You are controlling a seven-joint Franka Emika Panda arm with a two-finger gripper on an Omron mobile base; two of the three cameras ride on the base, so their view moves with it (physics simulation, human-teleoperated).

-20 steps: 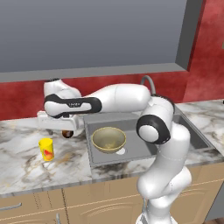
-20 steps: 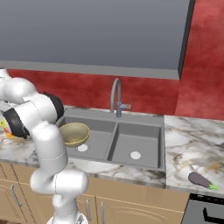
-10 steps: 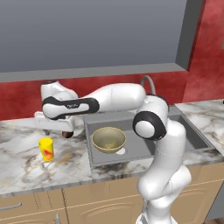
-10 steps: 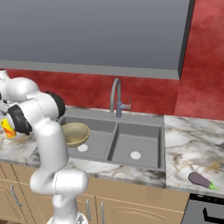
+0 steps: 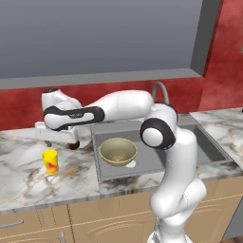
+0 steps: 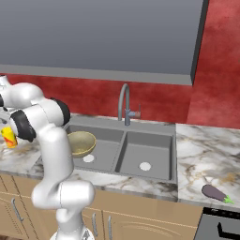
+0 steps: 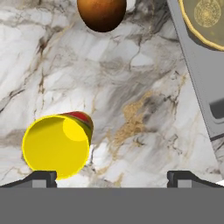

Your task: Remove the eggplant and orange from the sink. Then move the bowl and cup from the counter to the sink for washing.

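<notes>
In the left base view we see the arm rise from the lower right, bend at a dark elbow above the sink (image 5: 209, 142), and stretch level to the left over the counter (image 5: 28, 171); its hand hangs above and just behind the cup (image 5: 50, 161), which stands upright on the marble; the end effector (image 5: 59, 141) is too tucked under the wrist for us to judge here; the orange (image 5: 74, 145) peeps out dark beside the hand; the bowl (image 5: 117, 151) sits in the left basin, next to the white drain; faint lettering on the dark forearm band is too small for us to read.

In the right base view the arm's own bulk covers the hand; we make out the cup (image 6: 9, 136) at the far left edge, the bowl (image 6: 80, 143) in the left basin, the tap (image 6: 124, 102) behind, and an eggplant (image 6: 213, 192) lying on the counter well to the right of the sink.

In the hand view we look down on the marble; the two fingertips (image 7: 41, 178) stand wide apart with nothing between them; the cup (image 7: 57, 144) lies just above the left tip, its red mark showing; the orange (image 7: 102, 13) is at the top edge, the bowl (image 7: 205, 19) at the upper right.
</notes>
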